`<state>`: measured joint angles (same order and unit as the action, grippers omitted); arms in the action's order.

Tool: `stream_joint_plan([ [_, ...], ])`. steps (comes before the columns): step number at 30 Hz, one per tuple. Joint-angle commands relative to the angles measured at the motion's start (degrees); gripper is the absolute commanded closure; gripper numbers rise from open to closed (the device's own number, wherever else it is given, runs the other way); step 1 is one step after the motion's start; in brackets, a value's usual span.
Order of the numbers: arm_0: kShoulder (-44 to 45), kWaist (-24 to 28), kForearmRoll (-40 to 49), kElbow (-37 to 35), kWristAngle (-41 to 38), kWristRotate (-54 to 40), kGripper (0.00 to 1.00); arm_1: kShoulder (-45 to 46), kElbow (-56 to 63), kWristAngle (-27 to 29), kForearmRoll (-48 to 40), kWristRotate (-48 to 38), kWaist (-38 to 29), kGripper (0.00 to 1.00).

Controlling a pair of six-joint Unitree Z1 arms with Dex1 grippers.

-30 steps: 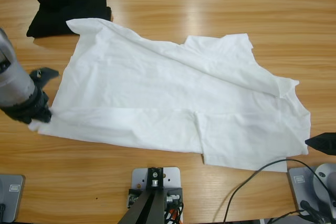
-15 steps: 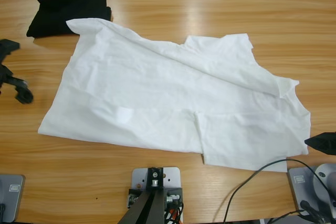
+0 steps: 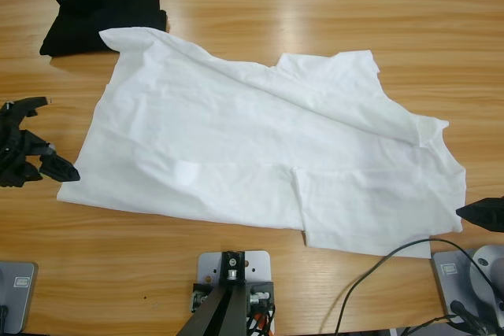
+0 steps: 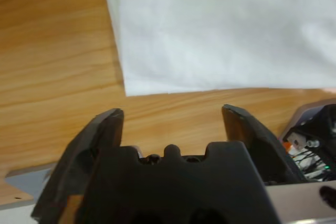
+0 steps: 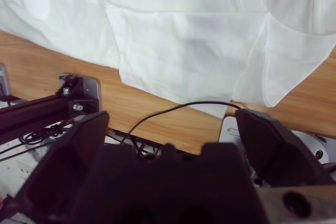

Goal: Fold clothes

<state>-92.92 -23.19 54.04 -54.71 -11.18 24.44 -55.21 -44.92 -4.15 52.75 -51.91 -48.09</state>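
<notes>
Leftmost, left gripper [image 3: 35,141] hovers over bare table [image 3: 236,13], jaws spread, empty, just beside the white T-shirt [image 3: 260,147] corner. Black folded garment [image 3: 102,21] lies far left, its edge under the shirt. T-shirt lies spread mid-table, partly folded. Right gripper [image 5: 173,124] at near-right edge, jaws spread, empty.

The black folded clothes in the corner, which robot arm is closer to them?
Left. The left gripper hovers by the T-shirt at the table edge below the black folded garment. The right gripper is far across the table, past the shirt's other end.
</notes>
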Motion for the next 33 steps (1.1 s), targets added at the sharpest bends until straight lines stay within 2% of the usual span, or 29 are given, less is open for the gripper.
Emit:
stream_joint_plan([
  [1,-2.20,11.06,-8.06,6.62,-7.63,-1.27,0.243,0.03,1.67,1.04,-0.34,0.67,-0.61,0.023],
  [5,-6.20,11.87,-17.62,10.55,-13.29,-6.37,0.239,-0.42,1.67,0.99,-0.37,0.67,-0.61,0.023],
  [7,-8.02,12.03,-19.32,10.69,-16.17,-9.08,0.239,-0.35,1.67,0.99,-0.30,0.67,-0.61,0.023],
  [16,-6.94,11.76,-20.20,14.68,-17.35,-4.60,0.234,-0.51,1.67,1.02,-0.35,0.67,-0.61,0.023],
  [19,-6.73,11.76,-20.29,14.81,-15.91,-3.37,0.171,-0.51,1.67,0.99,-0.37,0.67,-0.61,0.023],
  [21,-6.57,11.76,-20.45,14.81,-15.80,-3.35,0.169,-0.51,1.75,0.99,-0.37,0.67,-0.61,0.023],
  [24,-1.70,11.76,-20.24,14.31,-15.14,-3.56,0.169,-0.51,1.76,0.99,-0.37,0.67,-0.61,0.023],
  [26,2.43,13.21,-16.97,13.19,-14.15,-3.56,0.170,-0.74,1.76,0.99,-0.46,0.68,-0.61,0.023],
  [29,2.65,14.96,-11.36,10.96,-14.13,-3.37,0.170,-1.28,1.76,0.93,-0.63,0.79,-0.61,0.023],
  [33,2.78,14.58,-11.94,11.31,-13.36,-3.47,0.170,-0.84,1.76,0.72,-0.55,0.84,-0.61,0.023],
])
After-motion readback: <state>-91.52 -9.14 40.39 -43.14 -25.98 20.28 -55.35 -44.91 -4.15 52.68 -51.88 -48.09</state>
